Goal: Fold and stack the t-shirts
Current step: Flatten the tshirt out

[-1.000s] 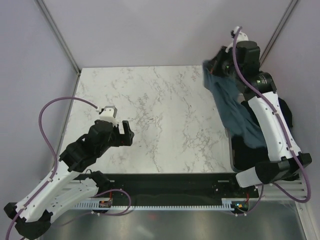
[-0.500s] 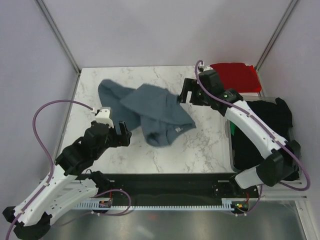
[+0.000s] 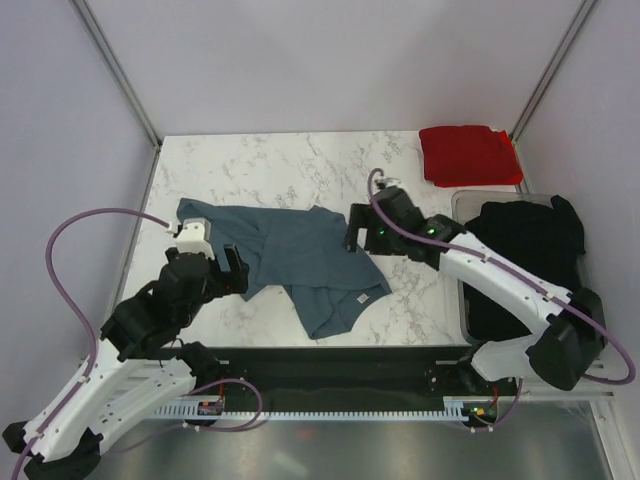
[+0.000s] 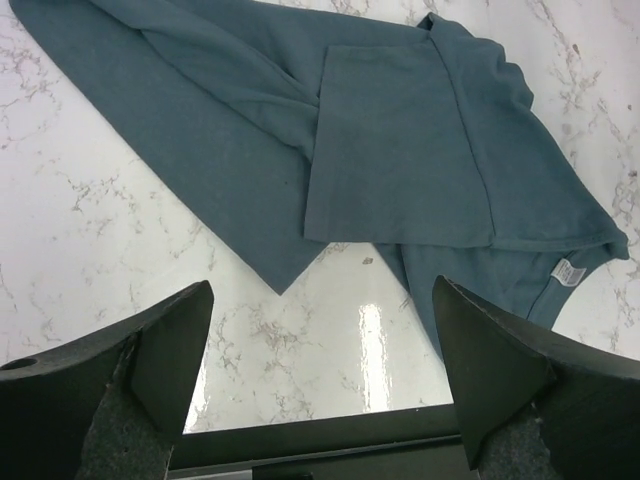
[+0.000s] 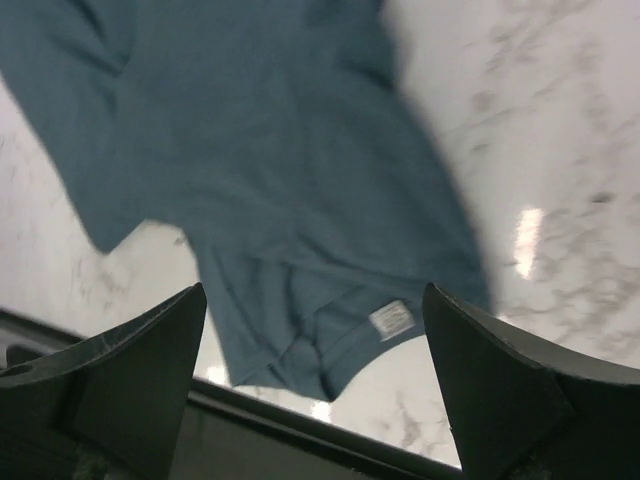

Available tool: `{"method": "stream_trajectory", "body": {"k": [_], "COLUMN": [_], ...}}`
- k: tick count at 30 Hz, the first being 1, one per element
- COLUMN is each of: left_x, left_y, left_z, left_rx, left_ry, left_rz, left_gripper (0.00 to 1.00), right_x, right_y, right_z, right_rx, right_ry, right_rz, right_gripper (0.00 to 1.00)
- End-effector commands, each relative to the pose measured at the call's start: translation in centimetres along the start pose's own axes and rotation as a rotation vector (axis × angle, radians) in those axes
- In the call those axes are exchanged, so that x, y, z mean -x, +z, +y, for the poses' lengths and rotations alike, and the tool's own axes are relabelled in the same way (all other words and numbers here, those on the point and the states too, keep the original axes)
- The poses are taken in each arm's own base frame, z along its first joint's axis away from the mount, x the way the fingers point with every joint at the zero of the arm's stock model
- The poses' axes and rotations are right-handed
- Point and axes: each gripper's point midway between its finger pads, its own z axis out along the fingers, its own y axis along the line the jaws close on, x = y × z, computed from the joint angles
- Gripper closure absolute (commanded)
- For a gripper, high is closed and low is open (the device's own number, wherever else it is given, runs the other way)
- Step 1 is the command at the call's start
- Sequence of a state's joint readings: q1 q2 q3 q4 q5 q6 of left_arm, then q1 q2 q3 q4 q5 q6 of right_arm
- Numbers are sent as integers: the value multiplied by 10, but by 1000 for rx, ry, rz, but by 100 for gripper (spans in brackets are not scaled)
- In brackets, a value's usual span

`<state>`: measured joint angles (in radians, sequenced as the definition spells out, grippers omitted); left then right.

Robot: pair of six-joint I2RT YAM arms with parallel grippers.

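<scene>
White marble tabletop (image 3: pixel 300 170), grey tray (image 3: pixel 462 204) at its right edge, pale walls (image 3: pixel 300 60) behind

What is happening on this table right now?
Two robot arms are working on shirts. A blue-grey shirt lies rumpled and unfolded on the marble table between them. The left tool and the right tool are both open near it, and neither holds it. A folded red shirt sits at the far right corner, and black clothing lies in a bin on the right.

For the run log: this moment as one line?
blue-grey t-shirt: rumpled on table | right gripper: open at its right edge | left gripper: open, empty | red t-shirt: folded, far right | black t-shirts: heaped, right
</scene>
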<state>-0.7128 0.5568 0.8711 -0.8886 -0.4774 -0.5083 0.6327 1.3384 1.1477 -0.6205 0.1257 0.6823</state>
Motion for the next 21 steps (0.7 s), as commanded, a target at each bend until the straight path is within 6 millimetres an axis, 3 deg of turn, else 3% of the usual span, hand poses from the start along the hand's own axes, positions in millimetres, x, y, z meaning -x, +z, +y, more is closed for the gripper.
{"method": "stream_trajectory", "body": {"k": [1, 4, 5, 6, 7, 8, 9, 10, 11, 12, 13, 14, 15, 17, 18, 21], "left_x": [7, 8, 10, 10, 12, 15, 17, 17, 18, 20, 21, 20, 22, 22, 21, 21], "left_y": [4, 4, 2, 0, -3, -7, -10, -12, -13, -17, -18, -19, -20, -20, -20, -19], "left_z": [8, 12, 16, 19, 21, 23, 25, 26, 28, 30, 31, 32, 33, 33, 33, 32], "left_rx": [68, 100, 121, 128, 128, 125, 122, 121, 125, 117, 117, 119, 117, 116, 119, 115], "left_ry": [-30, -28, -42, -51, -60, -80, -91, -100, -109, -125, -128, -133, -139, -140, -139, -135], "left_rz": [-23, -19, -33, -39, -51, -75, -88, -99, -109, -129, -135, -140, -146, -147, -146, -141], "left_gripper": [3, 10, 11, 11, 11, 11, 11, 11, 11, 11, 11, 11, 11, 12, 12, 12], "right_x": [-44, -68, -82, -76, -81, -106, -96, -103, -123, -119, -125, -143, -139, -157, -154, -165], "right_y": [8, 21, 40, 35, 41, 63, 62, 69, 94, 89, 96, 117, 114, 137, 139, 158], "right_z": [64, 112, 119, 152, 160, 167, 195, 199, 199, 228, 230, 227, 247, 239, 245, 234], "right_rx": [142, 214, 190, 233, 230, 201, 238, 225, 189, 232, 209, 175, 204, 151, 154, 102], "right_ry": [-50, -131, -176, -215, -277, -334, -348, -388, -426, -439, -464, -502, -503, -540, -540, -567], "right_rz": [58, 100, 135, 105, 115, 166, 139, 159, 201, 174, 186, 217, 191, 226, 213, 226], "right_gripper": [4, 11, 12, 13, 16, 17, 18, 20, 21, 23, 25, 27, 28, 30, 31, 34]}}
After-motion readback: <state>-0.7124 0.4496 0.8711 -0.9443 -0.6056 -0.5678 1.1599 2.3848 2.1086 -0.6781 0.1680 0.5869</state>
